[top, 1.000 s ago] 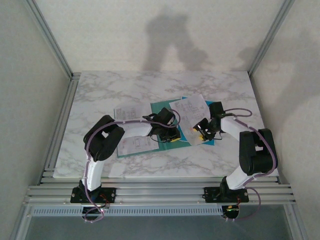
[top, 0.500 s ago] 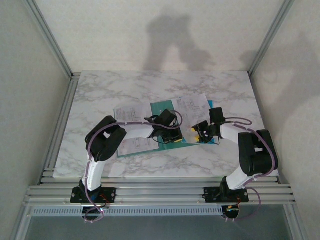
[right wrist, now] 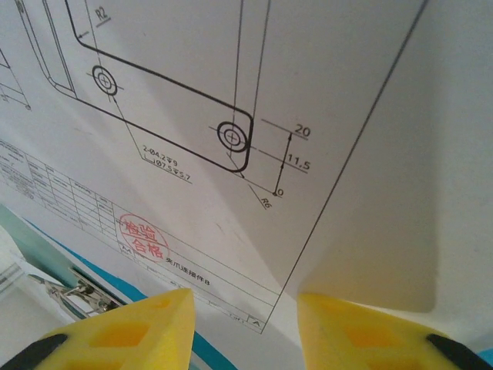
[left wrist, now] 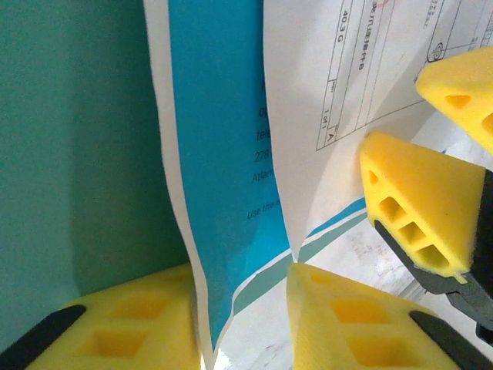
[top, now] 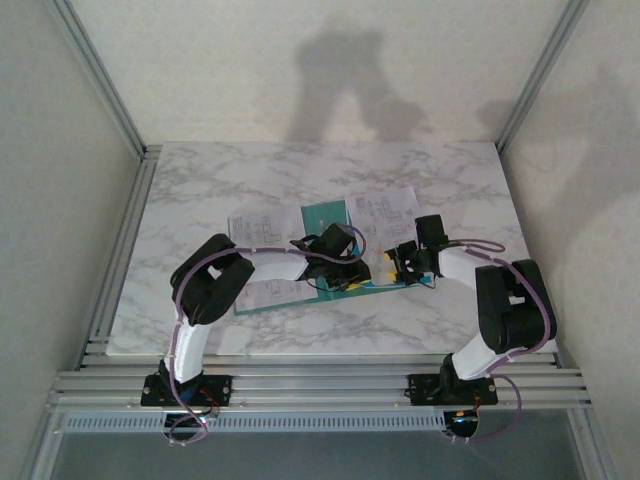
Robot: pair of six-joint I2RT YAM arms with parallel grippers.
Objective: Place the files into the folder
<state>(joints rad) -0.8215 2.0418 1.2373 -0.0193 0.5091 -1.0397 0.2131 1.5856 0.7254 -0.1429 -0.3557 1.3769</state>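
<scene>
Marble tabletop (top: 200, 180) seen from above, with both arms I am operating bent in toward its middle. The teal folder (top: 322, 216) lies flat there. The files (top: 385, 208) are white printed sheets: one lies over the folder's far right corner, and the left sheets (top: 255, 225) lie along the folder's left side.

The left end effector (top: 352, 272) sits low over the folder's near right part. The right end effector (top: 402, 262) is just beside it, to the right.

From the left wrist, my yellow fingers (left wrist: 131, 327) stand apart. The edge of a blue-printed sheet (left wrist: 219, 154) runs down between them, unpinched, with teal folder to its left.

From the right wrist, the yellow fingers (right wrist: 115, 335) also stand apart. The corner of a drawing sheet (right wrist: 192, 116) bearing a round red stamp (right wrist: 142, 237) lies in the gap, not clamped.
</scene>
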